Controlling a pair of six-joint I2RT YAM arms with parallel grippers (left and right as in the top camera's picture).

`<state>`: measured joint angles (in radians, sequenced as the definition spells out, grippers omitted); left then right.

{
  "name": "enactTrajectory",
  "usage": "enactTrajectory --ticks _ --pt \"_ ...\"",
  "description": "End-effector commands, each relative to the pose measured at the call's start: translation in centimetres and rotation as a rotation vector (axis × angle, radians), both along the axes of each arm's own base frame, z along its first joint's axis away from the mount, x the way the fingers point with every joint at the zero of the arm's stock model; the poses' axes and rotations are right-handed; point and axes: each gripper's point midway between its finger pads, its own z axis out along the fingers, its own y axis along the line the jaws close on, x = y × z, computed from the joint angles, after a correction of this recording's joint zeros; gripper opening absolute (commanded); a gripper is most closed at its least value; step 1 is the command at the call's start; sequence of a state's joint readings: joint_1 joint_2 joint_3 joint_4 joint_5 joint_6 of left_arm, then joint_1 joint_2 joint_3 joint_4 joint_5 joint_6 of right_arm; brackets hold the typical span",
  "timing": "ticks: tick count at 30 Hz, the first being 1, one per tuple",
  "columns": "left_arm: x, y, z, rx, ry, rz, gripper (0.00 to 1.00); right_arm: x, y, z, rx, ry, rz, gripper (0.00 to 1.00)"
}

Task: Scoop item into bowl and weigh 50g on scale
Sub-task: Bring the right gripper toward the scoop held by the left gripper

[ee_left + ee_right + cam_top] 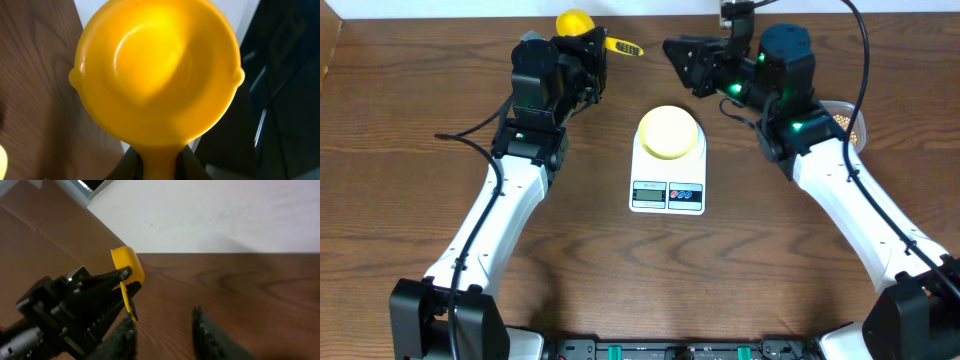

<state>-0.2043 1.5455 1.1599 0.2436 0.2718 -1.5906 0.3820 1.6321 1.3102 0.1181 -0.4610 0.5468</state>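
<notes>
The pale-yellow bowl (669, 130) stands empty on the white scale (667, 192) at the table's middle. My left gripper (590, 58) is shut on the handle of the yellow scoop (574, 22) at the back of the table. In the left wrist view the scoop's cup (155, 70) is empty and its handle sits between the jaws (159, 167). My right gripper (682, 62) is open and empty, right of the scoop and behind the scale. The right wrist view shows its spread fingers (165, 335) and the scoop (127, 267) beyond. The beans (844, 120) lie in a tub at the right.
The clear tub (861, 126) is mostly hidden under my right arm near the table's right edge. A white wall (210, 215) runs along the table's back edge. Cables trail over the table on the left (460, 138).
</notes>
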Motion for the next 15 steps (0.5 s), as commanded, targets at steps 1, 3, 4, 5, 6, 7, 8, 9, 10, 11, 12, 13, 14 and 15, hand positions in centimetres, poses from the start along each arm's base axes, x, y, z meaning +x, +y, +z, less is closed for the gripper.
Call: enactTrajectory --ticks 1,3,4,5,6,7,8,9,10,11,12,13,14,15 --pt "-0.6 -1.2 1.4 0.06 -0.066 -0.084 0.08 0.2 0.1 0.2 -0.006 -0.009 -0.001 0.33" --pt "-0.6 -1.2 1.4 0.061 -0.066 -0.081 0.07 -0.3 0.6 0.3 0.001 -0.007 0.036 0.38" --pt "-0.6 -1.3 1.4 0.06 -0.066 -0.083 0.07 -0.6 0.9 0.3 0.004 -0.007 0.055 0.41" --pt "-0.6 -1.4 1.4 0.053 -0.062 -0.084 0.08 -0.9 1.2 0.3 0.005 -0.006 0.068 0.42" --pt "-0.7 -1.7 1.3 0.044 -0.057 -0.086 0.08 -1.1 1.5 0.3 0.004 -0.008 0.076 0.44" --pt "-0.8 -1.9 1.3 0.035 -0.052 -0.09 0.08 -1.2 1.8 0.4 -0.003 -0.019 0.085 0.44" --pt "-0.9 -2.2 1.3 0.025 -0.045 -0.093 0.07 -1.3 2.0 0.4 -0.01 -0.029 0.09 0.44" --pt "-1.0 -2.5 1.3 0.012 -0.039 -0.097 0.08 -1.5 2.3 0.4 -0.021 -0.042 0.097 0.45" --pt "-1.1 -2.9 1.3 -0.005 -0.03 -0.101 0.08 -1.6 2.5 0.4 -0.027 -0.05 0.102 0.45" --pt "-1.2 -3.2 1.3 -0.016 -0.024 -0.106 0.08 -1.8 2.7 0.4 -0.034 -0.059 0.11 0.47" --pt "-1.4 -3.6 1.3 -0.024 -0.02 -0.111 0.07 -2.1 3.1 0.4 -0.043 -0.072 0.122 0.48" --pt "-1.5 -3.8 1.3 -0.029 -0.017 -0.116 0.08 -2.2 3.4 0.4 -0.052 -0.083 0.13 0.48" --pt "-1.6 -4.1 1.3 -0.037 -0.013 -0.12 0.07 -2.4 3.7 0.4 -0.063 -0.097 0.135 0.48" --pt "-1.7 -4.4 1.3 -0.046 -0.008 -0.125 0.07 -2.5 3.9 0.4 -0.078 -0.114 0.137 0.48"
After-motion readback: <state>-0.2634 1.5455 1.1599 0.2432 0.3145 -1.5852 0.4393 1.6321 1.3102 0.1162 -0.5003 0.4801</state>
